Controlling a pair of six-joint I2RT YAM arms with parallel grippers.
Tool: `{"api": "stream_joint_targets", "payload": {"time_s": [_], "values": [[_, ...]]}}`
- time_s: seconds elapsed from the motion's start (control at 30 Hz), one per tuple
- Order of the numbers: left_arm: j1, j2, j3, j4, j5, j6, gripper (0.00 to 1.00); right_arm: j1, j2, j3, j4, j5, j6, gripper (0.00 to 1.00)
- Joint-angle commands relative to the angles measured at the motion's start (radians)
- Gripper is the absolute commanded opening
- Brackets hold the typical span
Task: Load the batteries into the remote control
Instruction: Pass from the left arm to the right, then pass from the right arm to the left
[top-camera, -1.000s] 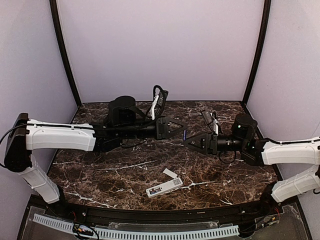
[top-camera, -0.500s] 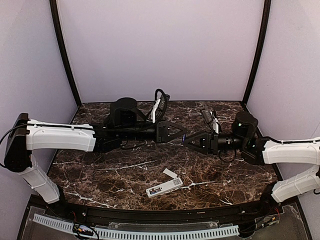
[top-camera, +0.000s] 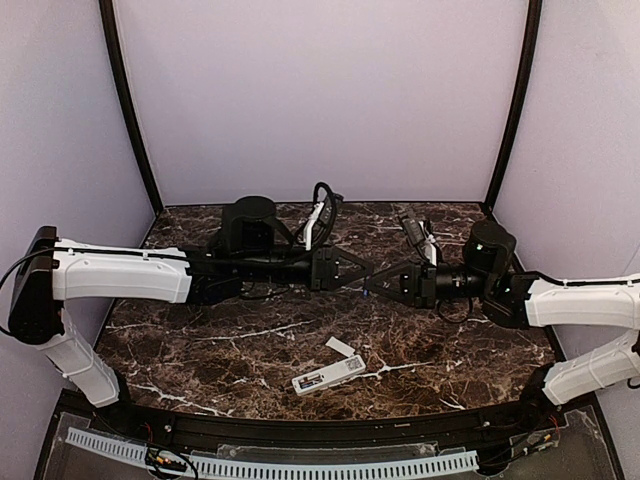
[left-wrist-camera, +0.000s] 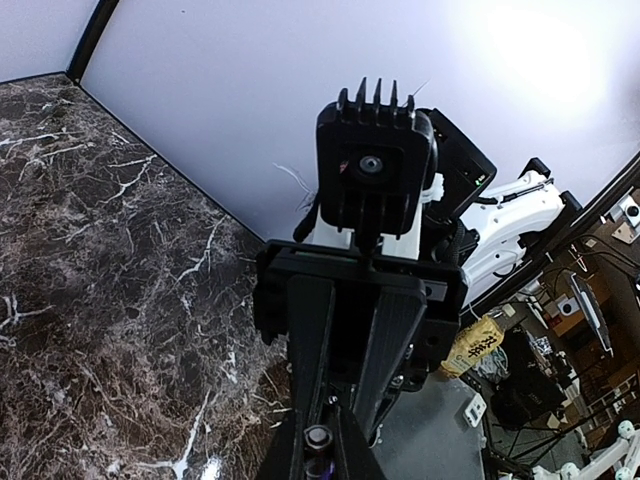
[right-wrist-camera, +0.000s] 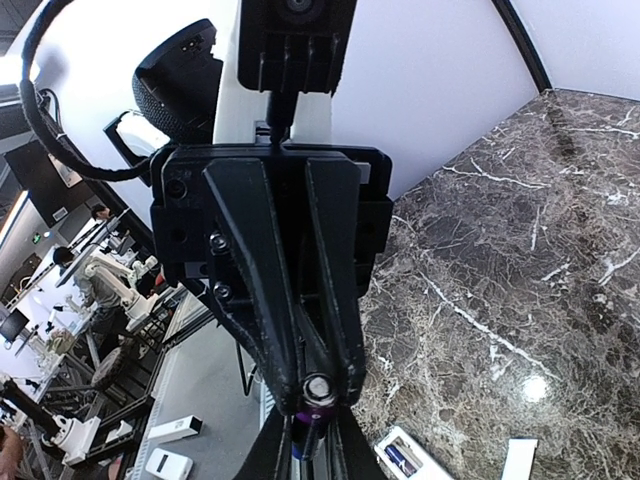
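Observation:
My left gripper (top-camera: 361, 279) and right gripper (top-camera: 375, 284) meet tip to tip in mid-air above the middle of the table. One dark blue-purple battery (top-camera: 367, 292) is between them, and both grippers look shut on it. In the left wrist view the battery's end cap (left-wrist-camera: 318, 437) sits between my own fingertips. In the right wrist view the battery (right-wrist-camera: 318, 392) sits between both pairs of fingers. The white remote control (top-camera: 328, 376) lies on the table near the front. In the right wrist view its open recess (right-wrist-camera: 405, 457) holds the second battery.
A small white cover plate (top-camera: 340, 346) lies just behind the remote and also shows in the right wrist view (right-wrist-camera: 520, 460). The table top is dark marble (top-camera: 200, 350). Purple walls stand on three sides.
The left gripper has moved only slightly down, and its tip still meets the right gripper's tip at the battery. The right gripper has shifted slightly left. The remote and cover have not moved.

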Motion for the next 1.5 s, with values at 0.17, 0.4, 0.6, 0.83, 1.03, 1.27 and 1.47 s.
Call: {"api": "stream_joint_targets", "payload": {"time_s": [0.17,0.4,0.6,0.83,1.03,1.27,1.47], "values": [[-0.007,-0.016,-0.006,-0.024,0.036,0.042,0.15,0.006,0.019,0.001,0.033,-0.003,0.032,0.00],[-0.007,-0.136,0.066,-0.334,-0.143,0.367,0.96,-0.018,0.014,-0.007,0.023,-0.028,0.096,0.00],[-0.007,-0.325,-0.066,-0.347,-0.298,0.606,0.99,-0.034,0.009,-0.070,0.052,-0.130,0.215,0.00],[-0.151,-0.411,-0.139,-0.455,-0.410,1.006,0.99,-0.035,-0.089,-0.135,0.038,-0.179,0.332,0.00],[-0.437,-0.308,-0.165,-0.430,-0.817,1.520,0.89,-0.035,-0.139,-0.135,-0.036,-0.173,0.397,0.00],[-0.593,-0.236,-0.248,-0.053,-1.069,1.943,0.64,-0.033,-0.086,-0.150,0.037,-0.192,0.522,0.00],[-0.628,-0.174,-0.317,0.172,-1.100,2.209,0.50,-0.022,-0.074,-0.142,0.030,-0.193,0.526,0.00]]}}
